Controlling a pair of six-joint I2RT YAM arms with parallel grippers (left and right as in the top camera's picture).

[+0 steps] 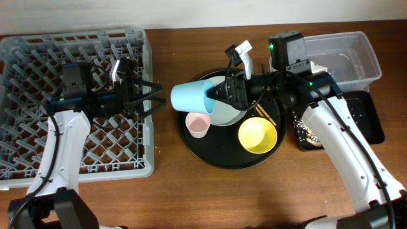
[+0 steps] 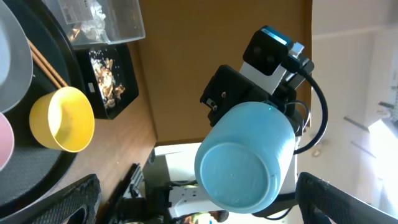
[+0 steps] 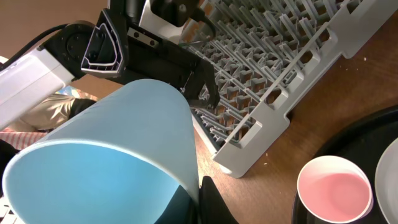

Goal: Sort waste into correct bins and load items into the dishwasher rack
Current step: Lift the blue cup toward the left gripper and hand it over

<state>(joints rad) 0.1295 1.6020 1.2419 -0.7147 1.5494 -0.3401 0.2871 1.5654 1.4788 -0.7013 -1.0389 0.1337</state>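
Light-blue cup (image 1: 189,97): held on its side in the air, centre of overhead frame, base toward the left, mouth toward the right. Right end effector (image 1: 213,95) is clamped on its rim. Left end effector (image 1: 159,97): fingers spread wide, just left of the cup base, not touching it, reaching past the right rim of the dishwasher rack (image 1: 147,137).

On the round black tray (image 1: 216,158):
- pink cup (image 1: 198,124)
- yellow bowl (image 1: 257,135)
- grey plate (image 1: 229,116)

Right of frame on the desk (image 1: 191,197): food scraps (image 1: 306,135) in the flat black tray (image 1: 372,127), with the clear tub (image 1: 367,60) above it.

Overhead down; wrist views seemingly share cup (image 2: 245,158).
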